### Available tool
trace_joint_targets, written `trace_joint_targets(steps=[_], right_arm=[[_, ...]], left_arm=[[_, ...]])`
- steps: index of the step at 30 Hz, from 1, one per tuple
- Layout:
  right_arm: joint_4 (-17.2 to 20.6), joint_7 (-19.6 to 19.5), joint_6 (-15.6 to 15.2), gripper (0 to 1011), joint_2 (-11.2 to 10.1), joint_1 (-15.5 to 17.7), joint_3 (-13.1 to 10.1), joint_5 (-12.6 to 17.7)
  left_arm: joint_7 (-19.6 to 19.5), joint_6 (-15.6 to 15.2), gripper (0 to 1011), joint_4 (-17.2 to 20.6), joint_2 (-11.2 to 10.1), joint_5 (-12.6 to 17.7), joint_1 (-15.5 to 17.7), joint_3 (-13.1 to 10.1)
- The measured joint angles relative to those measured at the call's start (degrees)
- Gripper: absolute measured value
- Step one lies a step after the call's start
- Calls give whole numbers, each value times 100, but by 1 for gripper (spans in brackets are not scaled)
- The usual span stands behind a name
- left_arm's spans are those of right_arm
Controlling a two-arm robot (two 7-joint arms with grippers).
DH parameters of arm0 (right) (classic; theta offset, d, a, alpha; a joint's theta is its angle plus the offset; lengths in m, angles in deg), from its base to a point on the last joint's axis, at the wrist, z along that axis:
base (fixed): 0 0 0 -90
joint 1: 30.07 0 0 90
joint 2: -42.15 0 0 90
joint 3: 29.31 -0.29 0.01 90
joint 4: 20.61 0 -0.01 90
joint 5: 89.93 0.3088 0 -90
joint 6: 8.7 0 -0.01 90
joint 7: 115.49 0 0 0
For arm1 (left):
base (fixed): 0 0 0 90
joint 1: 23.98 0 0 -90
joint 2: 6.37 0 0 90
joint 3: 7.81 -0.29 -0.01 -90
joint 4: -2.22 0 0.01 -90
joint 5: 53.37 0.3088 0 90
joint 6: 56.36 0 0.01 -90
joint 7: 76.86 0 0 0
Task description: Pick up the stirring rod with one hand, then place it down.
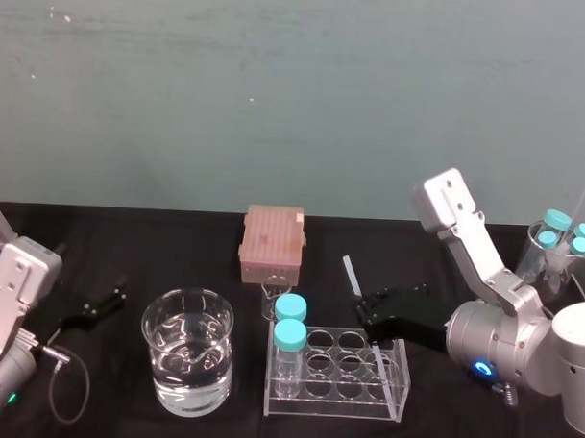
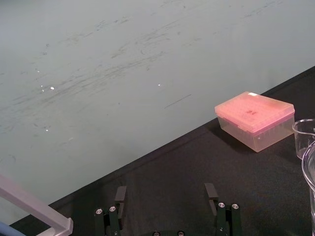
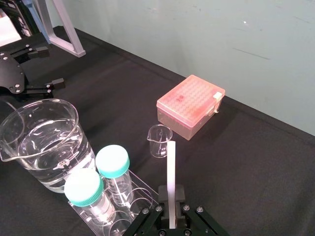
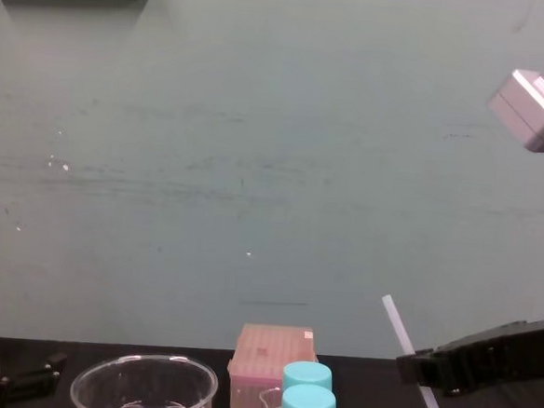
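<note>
Nearest the robot, just below the right gripper's jaws and a little to their left, stood a clear tube rack (image 1: 337,374). Two blue-capped bottles (image 1: 290,322) sat in its left end. Further left, well apart from those jaws, a big beaker (image 1: 187,361) part full of water sat on the black table (image 1: 157,253).

The right gripper (image 3: 171,195) hung over the rack's back right corner. Its jaws were pressed together on the stirring rod (image 3: 173,160), pinching it part-way along. The rod was clear of the table and tilted. Its upper part stuck out past the jaws, up and away toward the wall, and the rest ran down beneath them toward the rack. From where I stood I couldn't tell whether that lower end touched anything.

Across the table, the left gripper (image 2: 166,196) sat low at the left side. Its jaws were spread wide with nothing between them, and it was well apart from the rod.

Just ahead of the right jaws and slightly to their left stood a small beaker (image 3: 159,141). Beyond it a pink box (image 3: 191,105) lay near the table's back edge. Farthest from the jaws was the pale green wall (image 1: 296,104).
</note>
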Motion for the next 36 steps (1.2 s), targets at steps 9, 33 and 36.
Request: trace_joint_targets(steps=[9, 33, 36], right_arm=[[0, 0, 0, 67, 0, 0, 0, 0], [276, 498, 1451, 67, 152, 677, -984, 482], [306, 565, 1648, 67, 98, 711, -1081, 544]], left_arm=[[0, 0, 1005, 0, 0, 0, 0, 0], [0, 0, 1005, 0, 0, 0, 0, 0], [0, 0, 1005, 0, 0, 0, 0, 0]])
